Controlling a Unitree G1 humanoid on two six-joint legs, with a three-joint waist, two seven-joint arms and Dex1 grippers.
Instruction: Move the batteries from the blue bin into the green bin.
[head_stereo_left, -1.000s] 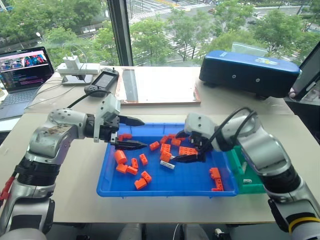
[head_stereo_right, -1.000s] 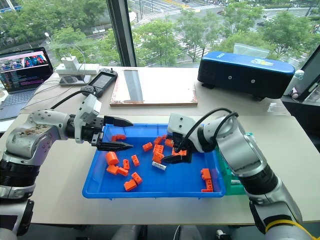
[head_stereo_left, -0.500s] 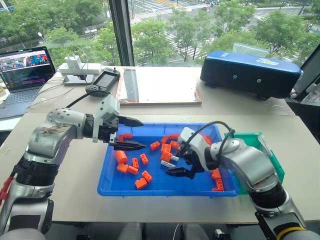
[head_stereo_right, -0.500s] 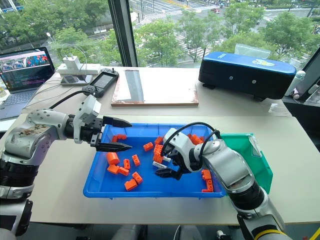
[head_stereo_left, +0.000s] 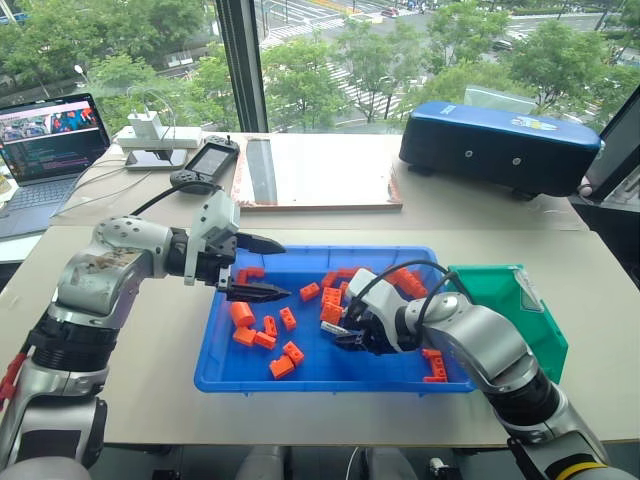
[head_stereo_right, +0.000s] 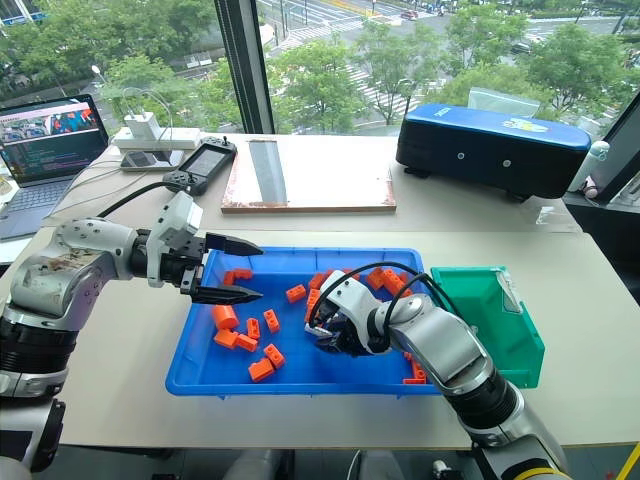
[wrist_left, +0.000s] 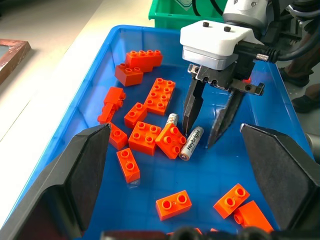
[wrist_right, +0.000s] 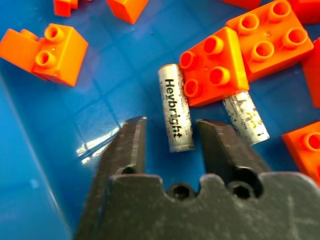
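Batteries (wrist_right: 175, 107), two small silver cylinders, lie on the floor of the blue bin (head_stereo_left: 215, 372) among scattered orange toy bricks (head_stereo_left: 331, 297). The right hand (wrist_left: 212, 135) reaches down into the bin, its two black fingers (wrist_right: 127, 145) partly spread on either side of one battery printed with black lettering, not yet pinching it. The second battery (wrist_right: 245, 118) lies just beside, partly under a brick. The left hand (head_stereo_left: 262, 268) hovers over the bin's far left corner, fingers spread, holding nothing. The green bin (head_stereo_left: 545, 330) sits on the counter (head_stereo_left: 160, 390), touching the blue bin's right end.
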